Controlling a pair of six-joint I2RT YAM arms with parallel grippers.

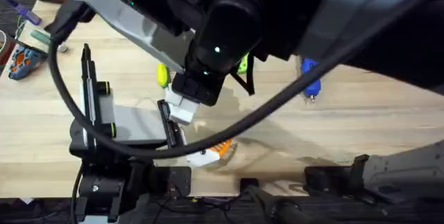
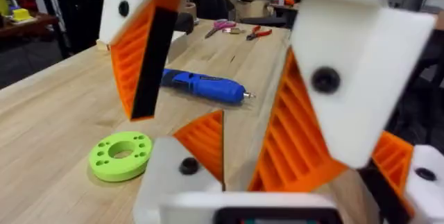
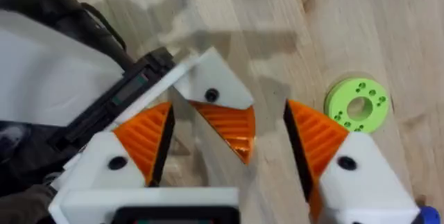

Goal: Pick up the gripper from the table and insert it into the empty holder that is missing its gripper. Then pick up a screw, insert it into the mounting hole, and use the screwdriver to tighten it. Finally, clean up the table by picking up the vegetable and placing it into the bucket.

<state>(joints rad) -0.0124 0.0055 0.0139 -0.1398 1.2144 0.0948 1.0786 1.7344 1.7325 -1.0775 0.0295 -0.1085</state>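
My right gripper [image 3: 229,109] hangs open over the table's middle, its orange ribbed fingers either side of one finger of my left gripper [image 2: 298,134]. That finger is a white wedge holder [image 3: 211,89] with an orange ribbed gripper piece [image 3: 225,123] seated in it. The left gripper [image 1: 208,153] is open too, low near the front edge, under the right gripper [image 1: 182,106]. The blue screwdriver [image 1: 310,82] [image 2: 205,85] lies farther back on the right. The yellow-green vegetable [image 1: 162,75] lies behind the grippers. The bucket and any loose screw are out of view.
A flat lime-green disc [image 2: 119,156] [image 3: 357,104] lies on the wood close beside both grippers. The right arm [image 1: 229,16] rises large and dark under the overhead camera and hides much of the far table. Small tools and clutter [image 1: 24,57] sit at the far left.
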